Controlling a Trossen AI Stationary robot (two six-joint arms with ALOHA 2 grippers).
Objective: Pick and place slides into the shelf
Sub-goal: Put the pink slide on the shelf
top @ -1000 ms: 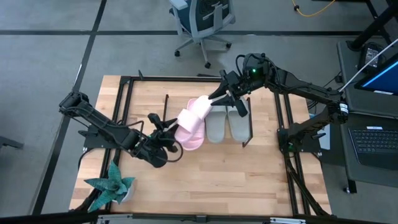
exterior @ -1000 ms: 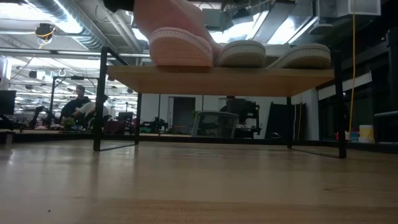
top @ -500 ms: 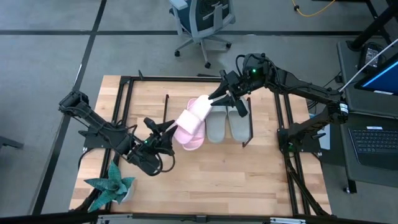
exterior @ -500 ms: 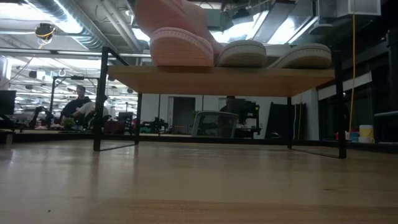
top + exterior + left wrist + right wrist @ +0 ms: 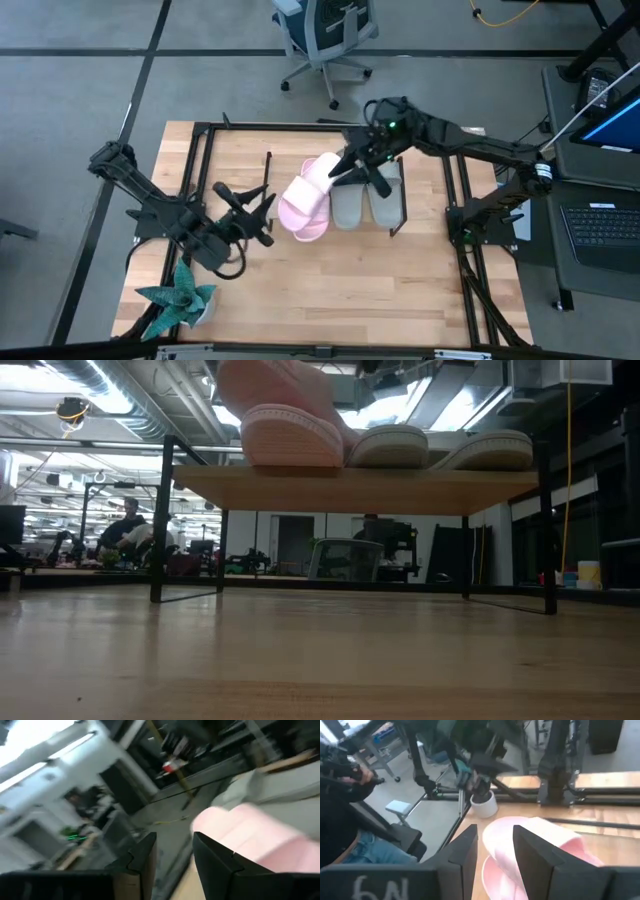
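On the shelf (image 5: 398, 222), pink slides (image 5: 306, 196) lay crooked beside grey-green slides (image 5: 362, 203). Left gripper (image 5: 262, 212) and right gripper (image 5: 352, 166) stood open, holding nothing; straightening the pink slides seemed next.

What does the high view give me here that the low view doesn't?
Only the high view shows both arms: the left gripper, open, well above the table clear of the pink slides, the right gripper above the shelf's far side, and the teal plant. Only the low view shows the shelf board's underside, the bare tabletop beneath it, and the room behind. Both show the pink slide and two grey-green slides on the shelf.
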